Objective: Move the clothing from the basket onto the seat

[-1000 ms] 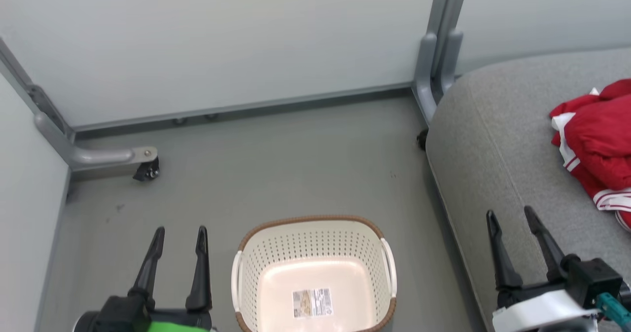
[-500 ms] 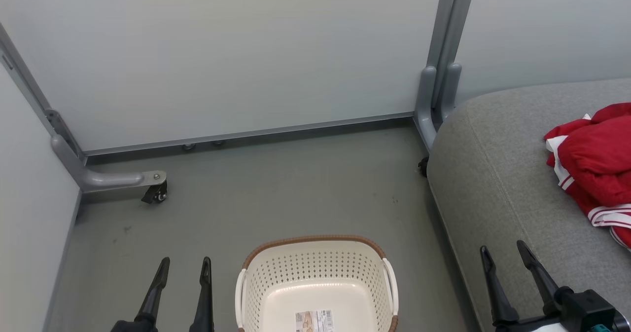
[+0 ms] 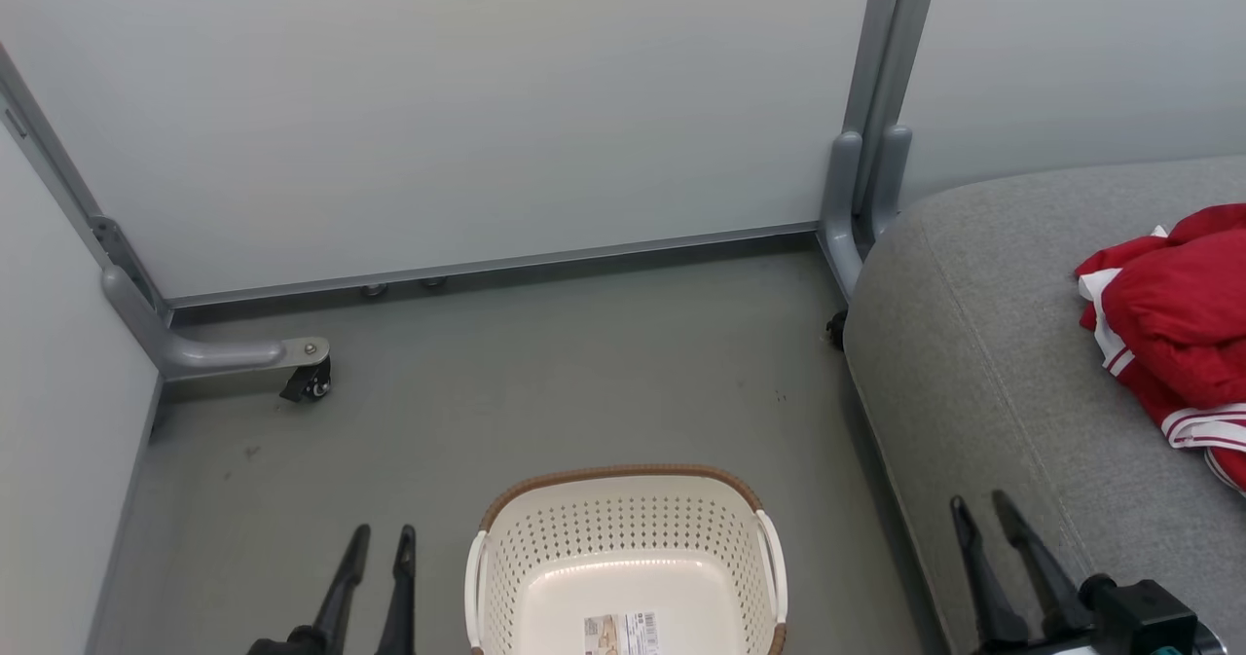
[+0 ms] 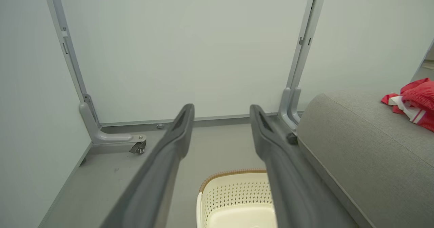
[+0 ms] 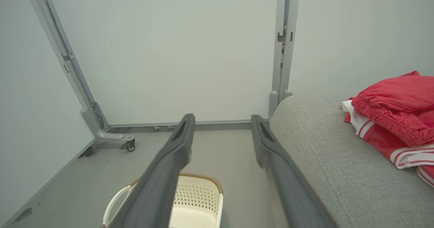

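And here's the clothing (image 3: 1173, 324), a red heap with white stripes lying up on the grey seat (image 3: 973, 363), well apart from the basket (image 3: 619, 470), which sits on the floor (image 3: 545, 373) with just a paper label (image 3: 621, 632) in it. The job isn't done yet! The left gripper (image 3: 384, 530) hangs beside the basket, fingers parted and nothing between them. The right gripper (image 3: 979, 499) is over the seat's edge, likewise parted and empty. That fabric looks light, limp and probably slick, so it should sag and trail if lifted. The best hold would be a thick bunched fold or the gathered elastic band (image 5: 383, 119), not a flat single layer.
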Controlling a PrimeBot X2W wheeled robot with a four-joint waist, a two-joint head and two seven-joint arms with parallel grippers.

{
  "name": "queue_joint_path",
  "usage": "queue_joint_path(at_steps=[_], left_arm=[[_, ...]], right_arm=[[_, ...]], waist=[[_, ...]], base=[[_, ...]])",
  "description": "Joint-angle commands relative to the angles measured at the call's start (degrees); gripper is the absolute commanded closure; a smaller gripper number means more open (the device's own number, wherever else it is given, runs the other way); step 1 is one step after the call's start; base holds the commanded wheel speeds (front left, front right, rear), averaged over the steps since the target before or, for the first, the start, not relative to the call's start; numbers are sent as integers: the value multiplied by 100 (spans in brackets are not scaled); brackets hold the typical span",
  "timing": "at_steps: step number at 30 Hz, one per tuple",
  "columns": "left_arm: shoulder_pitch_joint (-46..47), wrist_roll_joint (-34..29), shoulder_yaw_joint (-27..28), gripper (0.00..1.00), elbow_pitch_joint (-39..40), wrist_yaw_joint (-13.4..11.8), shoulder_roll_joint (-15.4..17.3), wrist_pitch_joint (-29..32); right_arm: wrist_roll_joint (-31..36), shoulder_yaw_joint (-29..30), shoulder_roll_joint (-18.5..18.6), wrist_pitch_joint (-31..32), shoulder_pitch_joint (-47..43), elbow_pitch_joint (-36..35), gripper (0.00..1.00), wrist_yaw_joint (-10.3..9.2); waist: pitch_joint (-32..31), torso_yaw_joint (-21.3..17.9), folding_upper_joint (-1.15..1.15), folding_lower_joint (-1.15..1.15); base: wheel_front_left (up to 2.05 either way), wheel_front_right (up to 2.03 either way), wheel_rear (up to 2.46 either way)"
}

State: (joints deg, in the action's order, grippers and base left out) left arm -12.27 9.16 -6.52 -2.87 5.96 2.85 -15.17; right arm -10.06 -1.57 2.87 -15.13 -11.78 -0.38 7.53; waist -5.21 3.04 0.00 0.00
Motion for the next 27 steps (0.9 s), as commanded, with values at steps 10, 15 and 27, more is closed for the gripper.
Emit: queue_joint_path(at_steps=[10,15,27], left_arm=[[187,1047,68,100,-132,0,58,184],[392,1913,139,100,-267,26,105,353],[656,3059,247,100,-431,57,152,588]], right_arm=[[-1019,20,39,193,189,190,100,-1],[-1868,51,80,366,381,335,100,-1],[-2995,109,122,610,625,515,100,-2]], waist=[[38,-21,0,0],[71,-40,0,0],[121,-68,0,0]], base=[[0,0,0],[0,0,0],[0,0,0]])
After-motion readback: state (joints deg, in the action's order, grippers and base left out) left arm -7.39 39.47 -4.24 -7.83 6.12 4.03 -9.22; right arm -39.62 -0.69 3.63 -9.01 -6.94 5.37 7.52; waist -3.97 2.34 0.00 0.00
